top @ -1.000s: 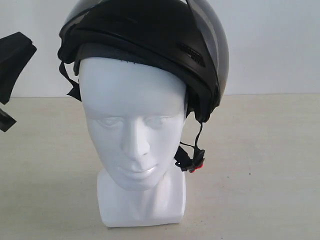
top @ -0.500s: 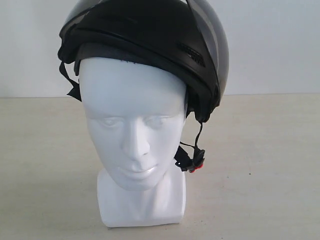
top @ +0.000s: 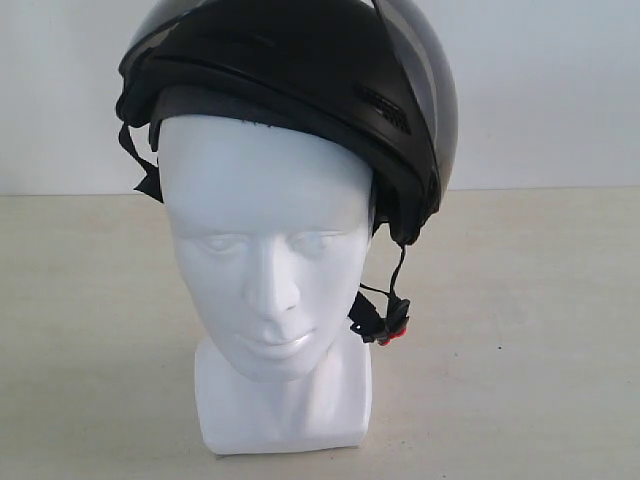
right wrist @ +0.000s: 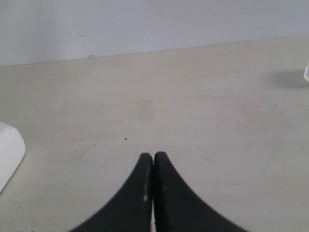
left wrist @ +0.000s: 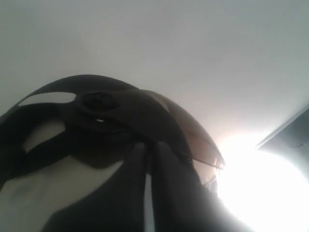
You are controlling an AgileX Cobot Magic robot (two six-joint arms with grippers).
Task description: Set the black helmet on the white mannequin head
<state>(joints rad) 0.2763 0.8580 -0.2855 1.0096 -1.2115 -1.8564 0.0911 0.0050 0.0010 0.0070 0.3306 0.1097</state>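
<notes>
- The black helmet (top: pixel 300 90) sat on the white mannequin head (top: pixel 265 260), its crown cut off by the picture's edge.
- The left gripper (left wrist: pixel 149 151) was pressed together, dark and blurred near the helmet.
- The right gripper (right wrist: pixel 153 160) was together above the table (right wrist: pixel 217 121).

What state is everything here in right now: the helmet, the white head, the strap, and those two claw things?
black helmet: on the white mannequin head, sitting a bit askew.
white mannequin head: upright on the table, face uncovered.
visor: raised, clear of the face.
red buckle: hanging loose beside the neck, unfastened.
left gripper: jaws shut, holding nothing.
right gripper: jaws shut, holding nothing.
</notes>
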